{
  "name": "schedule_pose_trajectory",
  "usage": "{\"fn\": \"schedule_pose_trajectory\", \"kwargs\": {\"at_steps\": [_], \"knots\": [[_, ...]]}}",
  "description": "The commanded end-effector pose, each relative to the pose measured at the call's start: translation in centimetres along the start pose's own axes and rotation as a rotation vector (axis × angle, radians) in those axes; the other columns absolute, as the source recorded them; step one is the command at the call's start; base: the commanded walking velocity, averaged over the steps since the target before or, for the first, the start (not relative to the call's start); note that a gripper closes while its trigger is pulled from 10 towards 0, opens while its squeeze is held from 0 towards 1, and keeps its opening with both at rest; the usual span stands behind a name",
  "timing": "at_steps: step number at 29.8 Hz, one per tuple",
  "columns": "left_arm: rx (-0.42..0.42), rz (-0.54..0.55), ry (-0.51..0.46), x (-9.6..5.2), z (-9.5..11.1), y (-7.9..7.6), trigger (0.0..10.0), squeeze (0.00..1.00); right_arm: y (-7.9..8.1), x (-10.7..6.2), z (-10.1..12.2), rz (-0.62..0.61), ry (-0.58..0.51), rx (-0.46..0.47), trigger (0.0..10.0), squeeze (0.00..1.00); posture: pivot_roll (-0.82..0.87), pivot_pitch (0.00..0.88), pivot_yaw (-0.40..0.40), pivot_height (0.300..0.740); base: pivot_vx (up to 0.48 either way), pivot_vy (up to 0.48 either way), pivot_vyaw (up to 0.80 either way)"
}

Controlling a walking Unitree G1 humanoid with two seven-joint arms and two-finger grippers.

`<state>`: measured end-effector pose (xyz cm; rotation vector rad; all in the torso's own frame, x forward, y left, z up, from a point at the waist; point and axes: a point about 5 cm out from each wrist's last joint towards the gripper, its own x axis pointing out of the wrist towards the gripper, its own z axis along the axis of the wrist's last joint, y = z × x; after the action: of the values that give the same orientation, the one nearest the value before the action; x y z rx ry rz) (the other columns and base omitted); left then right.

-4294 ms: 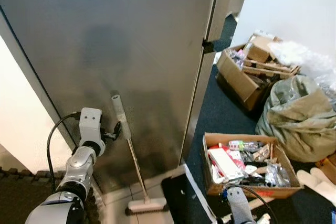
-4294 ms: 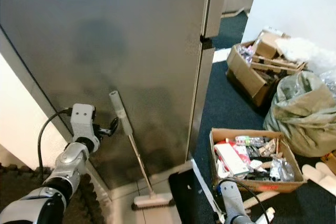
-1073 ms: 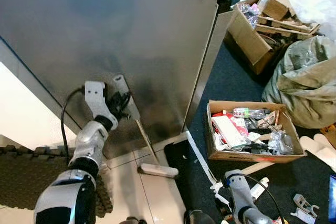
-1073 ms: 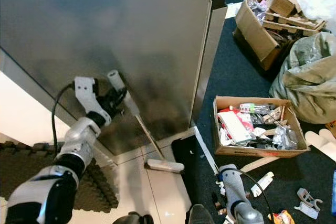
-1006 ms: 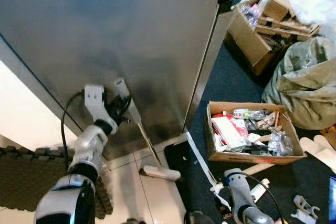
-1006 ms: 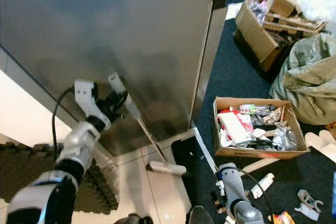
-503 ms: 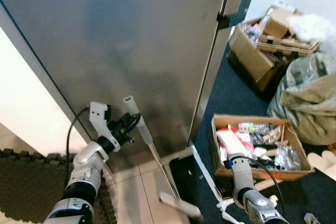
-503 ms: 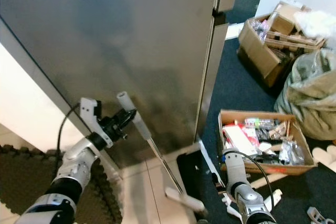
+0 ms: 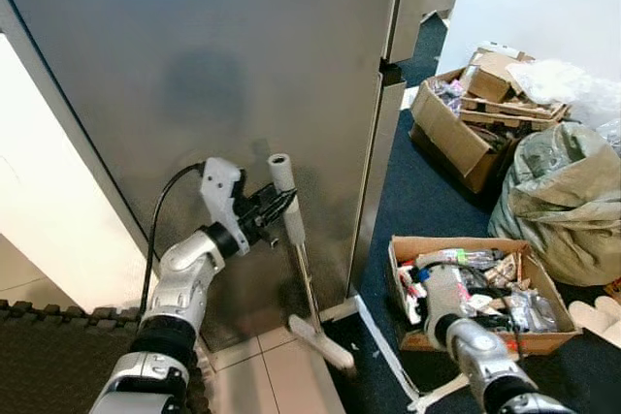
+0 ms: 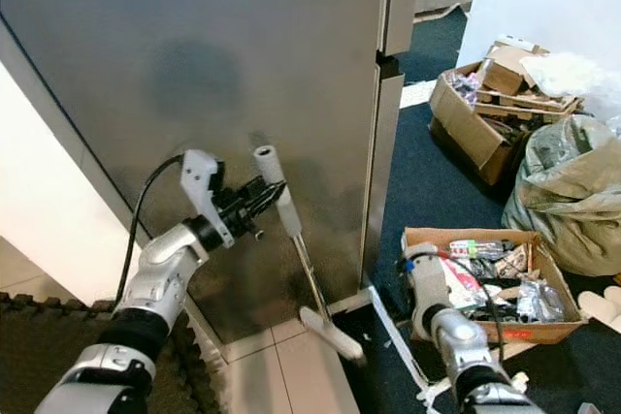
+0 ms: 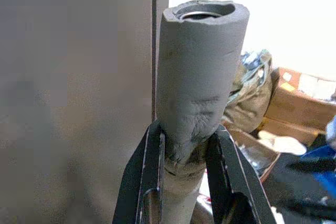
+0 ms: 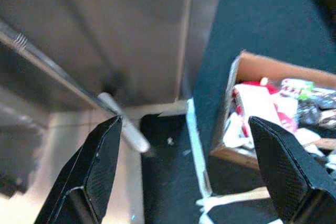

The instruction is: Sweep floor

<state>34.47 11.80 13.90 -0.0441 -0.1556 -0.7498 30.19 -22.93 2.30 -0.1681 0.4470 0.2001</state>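
- Broom (image 9: 303,269) is held up before the grey metal panel (image 9: 194,65), head off the tile, so it can be carried.
- Left gripper (image 11: 184,145) clamps its foam grip.
- Right gripper (image 12: 189,166) hangs wide, idle.

Broom (image 9: 296,239) at frame centre, leaning before metal panel (image 9: 213,55); its head (image 9: 320,341) in the air at lower centre. Left gripper (image 9: 278,207) just left of the handle, fingers closed round it. Open box (image 9: 466,283) lower right. Sack (image 9: 553,206) right, larger box (image 9: 461,128) behind it. Mat (image 9: 58,366) lower left.
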Motion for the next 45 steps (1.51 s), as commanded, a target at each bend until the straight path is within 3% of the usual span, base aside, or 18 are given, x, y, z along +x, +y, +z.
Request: {"fn": "schedule_pose_trajectory", "kwargs": {"at_steps": [1,9,11,16,23,38,45], "knots": [[0.024,-0.008,-0.013,0.2,0.6,0.1,10.0,0.00,0.1,0.2,0.6,0.002,-0.031,0.008,10.0,0.00,-0.09,0.000,0.048,0.740,-0.341,0.000,0.00],[0.010,-0.007,-0.013,0.2,0.6,-0.4,10.0,0.00,2.0,1.0,1.9,0.071,-0.088,-0.012,10.0,0.00,-0.08,0.000,0.048,0.740,-0.333,0.000,0.00],[-0.009,-0.008,-0.012,0.2,0.3,-1.0,10.0,0.00,3.5,1.4,2.5,0.118,-0.119,-0.021,10.0,0.00,-0.07,0.000,0.047,0.740,-0.330,0.000,0.00],[-0.031,-0.009,-0.020,0.4,0.1,-1.6,10.0,0.00,4.7,1.8,3.1,0.150,-0.141,-0.032,10.0,0.00,-0.07,0.000,0.042,0.740,-0.332,0.000,0.00],[-0.047,-0.018,-0.027,0.8,0.0,-2.4,10.0,0.00,5.0,2.0,3.4,0.146,-0.139,-0.043,10.0,0.00,-0.07,0.000,0.042,0.740,-0.340,0.000,0.00],[-0.049,-0.024,-0.031,1.1,0.3,-2.5,10.0,0.00,5.0,2.3,5.1,0.182,-0.186,-0.005,10.0,0.00,-0.08,0.000,0.043,0.740,-0.342,0.000,-0.79],[-0.059,0.002,0.046,-0.6,-2.2,-2.8,10.0,0.00,5.7,2.4,5.7,0.251,-0.197,-0.021,10.0,0.00,-0.08,0.000,0.041,0.740,-0.234,0.000,-0.79]]}}
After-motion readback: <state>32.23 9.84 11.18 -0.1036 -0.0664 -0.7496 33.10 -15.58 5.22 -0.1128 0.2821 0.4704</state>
